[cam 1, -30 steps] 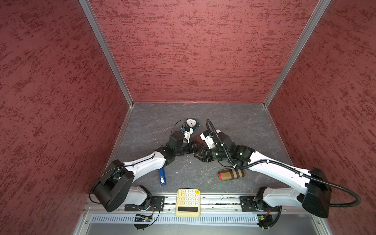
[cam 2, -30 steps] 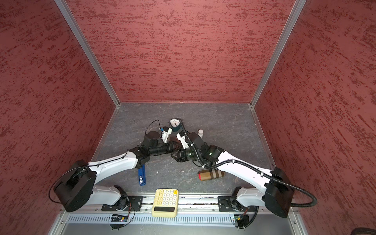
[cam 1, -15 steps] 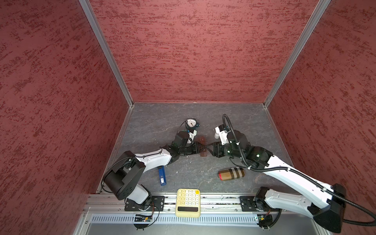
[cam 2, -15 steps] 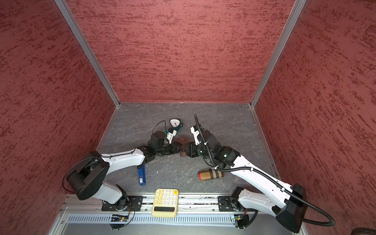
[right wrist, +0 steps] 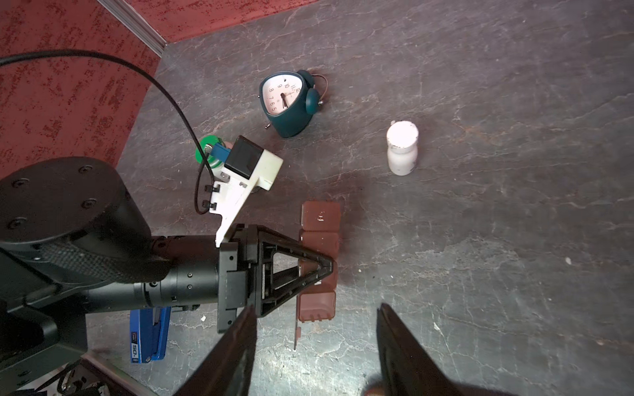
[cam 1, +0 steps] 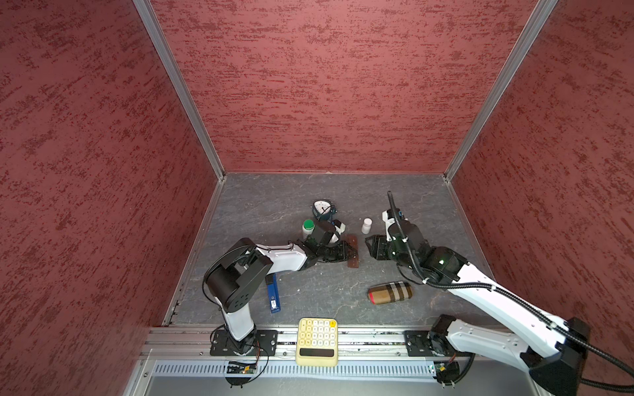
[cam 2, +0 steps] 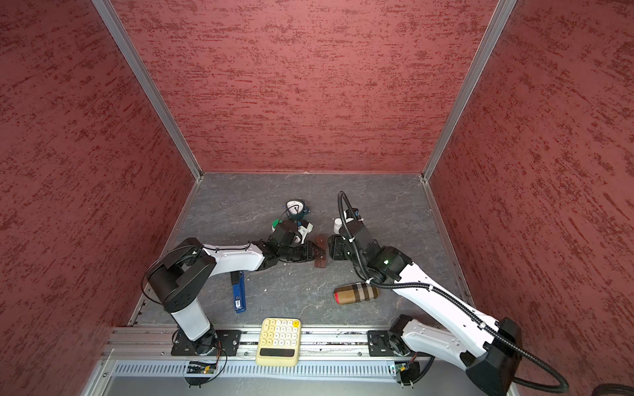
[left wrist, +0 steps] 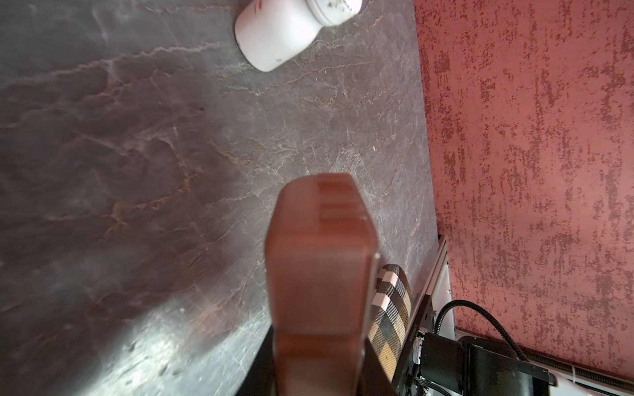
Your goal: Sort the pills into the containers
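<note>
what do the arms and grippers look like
Both arms have white shells over black cylindrical joints. The left arm carries a thin black wire; the right arm a thick black ribbed hose and a small green light. The left gripper is black with open-frame triangular fingers; the right gripper is black too.

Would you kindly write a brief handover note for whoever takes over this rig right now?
Left pincer: shut on the brown compartment strip, gripping it mid-length.
Right pincer: open and empty, just right of the strip in both top views.
White bottle and green-capped bottle: upright, capped.
Done: strip grasped.
Left: everything else; no pills visible, and I cannot tell whether any compartment lid is open.
</note>
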`<control>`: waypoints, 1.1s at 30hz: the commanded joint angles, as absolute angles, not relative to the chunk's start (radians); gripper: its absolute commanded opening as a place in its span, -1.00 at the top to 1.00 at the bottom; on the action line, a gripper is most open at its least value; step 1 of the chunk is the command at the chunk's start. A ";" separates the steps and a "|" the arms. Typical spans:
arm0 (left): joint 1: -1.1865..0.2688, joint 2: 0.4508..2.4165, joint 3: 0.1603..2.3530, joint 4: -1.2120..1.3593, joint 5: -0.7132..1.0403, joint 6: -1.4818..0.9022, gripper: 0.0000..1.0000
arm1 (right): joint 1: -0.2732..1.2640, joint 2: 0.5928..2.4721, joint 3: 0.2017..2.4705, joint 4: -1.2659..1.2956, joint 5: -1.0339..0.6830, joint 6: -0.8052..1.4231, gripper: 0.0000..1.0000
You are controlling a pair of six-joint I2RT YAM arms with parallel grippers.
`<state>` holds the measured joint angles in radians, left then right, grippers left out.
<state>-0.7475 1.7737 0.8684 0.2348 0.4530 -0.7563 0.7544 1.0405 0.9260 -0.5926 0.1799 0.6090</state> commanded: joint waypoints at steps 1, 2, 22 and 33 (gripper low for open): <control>-0.752 1.804 0.892 0.208 0.466 -0.773 1.00 | 0.743 1.025 0.914 -0.617 0.217 0.634 -0.14; -0.754 1.811 0.898 0.200 0.466 -0.775 1.00 | 0.741 1.025 0.912 -0.617 0.217 0.636 -0.14; -0.762 1.877 0.900 0.141 0.447 -0.802 1.00 | 0.721 1.046 0.916 -0.604 0.183 0.634 -0.13; -0.740 1.919 0.945 0.173 0.460 -0.803 1.00 | 0.716 1.049 0.906 -0.596 0.180 0.635 -0.15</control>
